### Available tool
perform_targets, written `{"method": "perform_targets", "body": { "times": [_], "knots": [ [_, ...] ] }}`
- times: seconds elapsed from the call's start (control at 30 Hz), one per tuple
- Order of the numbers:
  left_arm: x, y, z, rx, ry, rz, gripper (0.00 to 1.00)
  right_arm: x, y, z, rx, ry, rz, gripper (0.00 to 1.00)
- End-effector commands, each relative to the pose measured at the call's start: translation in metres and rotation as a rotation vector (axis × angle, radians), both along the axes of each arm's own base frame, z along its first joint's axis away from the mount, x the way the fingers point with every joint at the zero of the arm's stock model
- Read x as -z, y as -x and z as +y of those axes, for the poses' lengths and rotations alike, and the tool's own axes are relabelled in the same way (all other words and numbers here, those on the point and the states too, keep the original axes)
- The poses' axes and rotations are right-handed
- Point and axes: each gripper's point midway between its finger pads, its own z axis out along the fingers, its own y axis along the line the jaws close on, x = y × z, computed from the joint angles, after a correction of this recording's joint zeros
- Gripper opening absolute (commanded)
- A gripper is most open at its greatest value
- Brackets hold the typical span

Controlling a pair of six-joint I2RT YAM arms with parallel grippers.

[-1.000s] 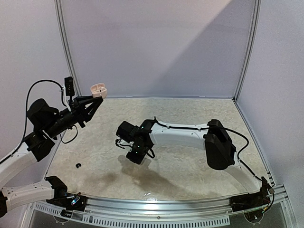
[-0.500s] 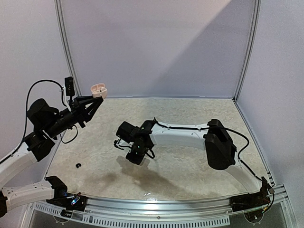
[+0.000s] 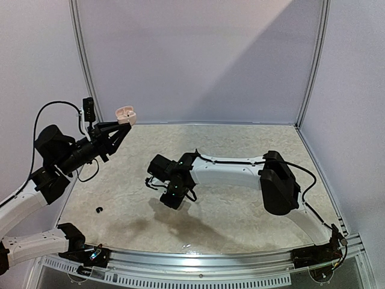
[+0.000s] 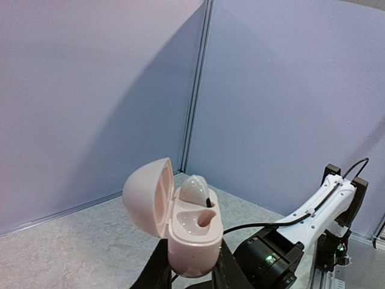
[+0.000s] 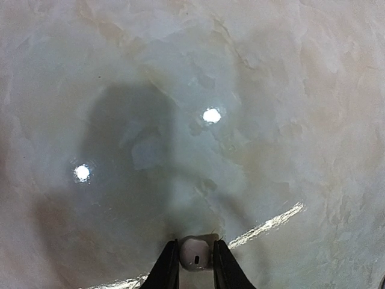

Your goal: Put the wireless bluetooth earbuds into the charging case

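Left tool (image 4: 191, 270) grips the open case (image 4: 187, 232), one bud (image 4: 194, 189) seated; right tool (image 5: 194, 265) pinches a white bud (image 5: 194, 251) above the counter (image 5: 283, 84).

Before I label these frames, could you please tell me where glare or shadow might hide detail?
Right wrist: two glare spots and a bright streak on the table, broad dark shadow beyond the white earbud. Top external: soft shadow under the right gripper. Left wrist: evenly lit, pink case sharp.

Soft diffuse light; two lamp glints, dark shadow on glossy table (image 5: 313, 78); pictures sharp.
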Motion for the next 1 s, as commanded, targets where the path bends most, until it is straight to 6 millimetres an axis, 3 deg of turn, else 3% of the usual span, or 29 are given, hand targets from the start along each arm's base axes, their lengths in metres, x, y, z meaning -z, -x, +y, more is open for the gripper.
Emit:
{"method": "perform_targets", "body": {
  "times": [0.0,0.23,0.3,0.4,0.53,0.63,0.67,0.8,0.9,0.97],
  "knots": [
    [0.006,-0.003,0.001,-0.007,-0.012,0.005,0.00,0.006,0.004,-0.017,0.021,0.061,0.012,0.17],
    [0.011,-0.004,0.000,-0.005,-0.025,0.012,0.00,-0.017,0.009,-0.002,0.035,-0.048,0.077,0.04],
    [0.013,-0.003,-0.001,-0.002,-0.040,0.015,0.00,-0.033,0.009,0.003,0.045,-0.104,0.109,0.01],
    [0.016,-0.001,-0.003,0.016,-0.066,0.000,0.00,-0.074,0.012,0.009,0.024,-0.215,0.160,0.00],
    [0.015,-0.001,-0.005,0.025,-0.086,-0.017,0.00,-0.143,0.024,0.008,-0.032,-0.396,0.257,0.00],
    [0.012,0.006,-0.012,0.079,-0.108,-0.060,0.00,-0.218,0.045,0.001,-0.128,-0.580,0.298,0.00],
    [0.011,0.010,-0.016,0.112,-0.119,-0.083,0.00,-0.253,0.052,-0.003,-0.167,-0.652,0.283,0.00],
    [0.012,0.031,-0.031,0.262,-0.164,-0.184,0.00,-0.350,0.075,-0.014,-0.291,-0.883,0.230,0.00],
    [0.006,0.048,-0.042,0.373,-0.184,-0.270,0.00,-0.404,0.088,-0.016,-0.361,-1.048,0.211,0.00],
    [0.000,0.054,-0.048,0.417,-0.189,-0.303,0.00,-0.429,0.099,-0.013,-0.420,-1.141,0.229,0.00]
  ]
}}
